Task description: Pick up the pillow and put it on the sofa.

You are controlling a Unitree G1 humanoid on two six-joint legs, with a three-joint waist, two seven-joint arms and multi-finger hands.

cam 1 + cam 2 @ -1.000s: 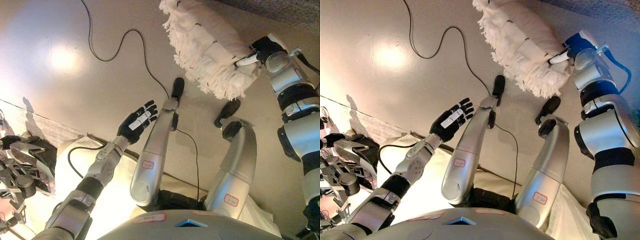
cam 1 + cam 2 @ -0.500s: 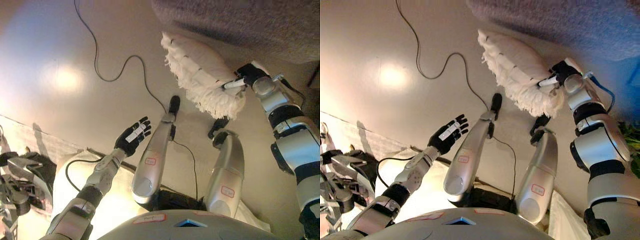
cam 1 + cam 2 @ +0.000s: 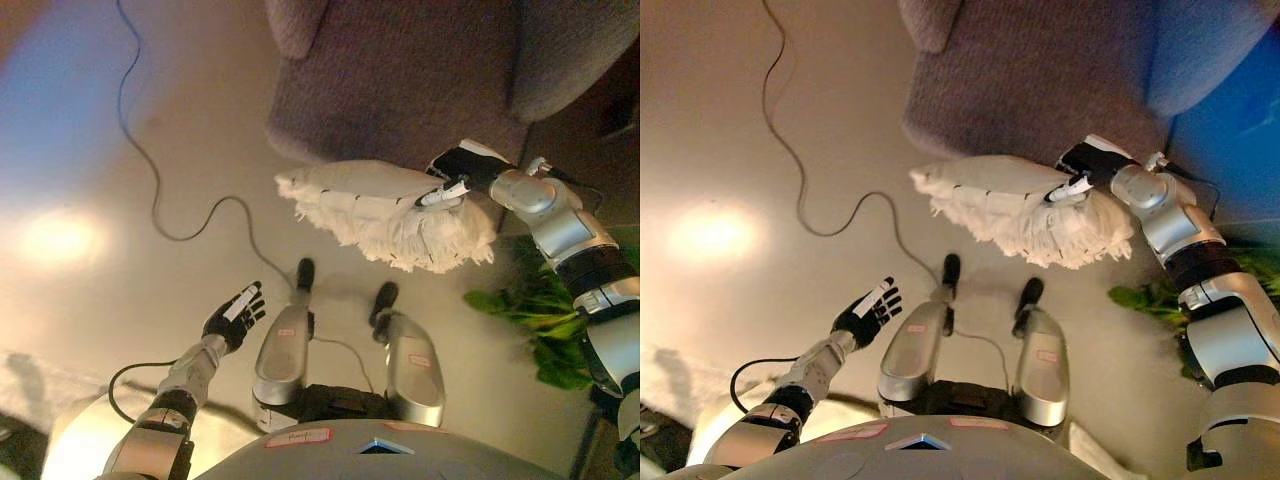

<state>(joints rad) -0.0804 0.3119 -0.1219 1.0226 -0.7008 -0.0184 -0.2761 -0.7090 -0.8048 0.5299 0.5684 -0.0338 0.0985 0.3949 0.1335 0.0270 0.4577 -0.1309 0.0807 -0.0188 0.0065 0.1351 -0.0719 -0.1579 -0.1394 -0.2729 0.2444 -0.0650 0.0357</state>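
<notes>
**Fringed pillow held at the sofa's front edge**

The right hand (image 3: 455, 172) clasps the white fringed pillow (image 3: 385, 210) at its right end, fingers curled over the top edge. The pillow hangs in the air, tilted, its upper side overlapping the front of the grey sofa (image 3: 400, 80); whether it touches the seat cannot be told. The sofa is cut off at the top of both views. The left eye view shows more of the green leafy plant (image 3: 535, 325) on the floor (image 3: 90, 150) at lower right; the right eye view shows only a sliver. The left hand (image 3: 866, 311) hangs low at the left, fingers spread and empty.
</notes>
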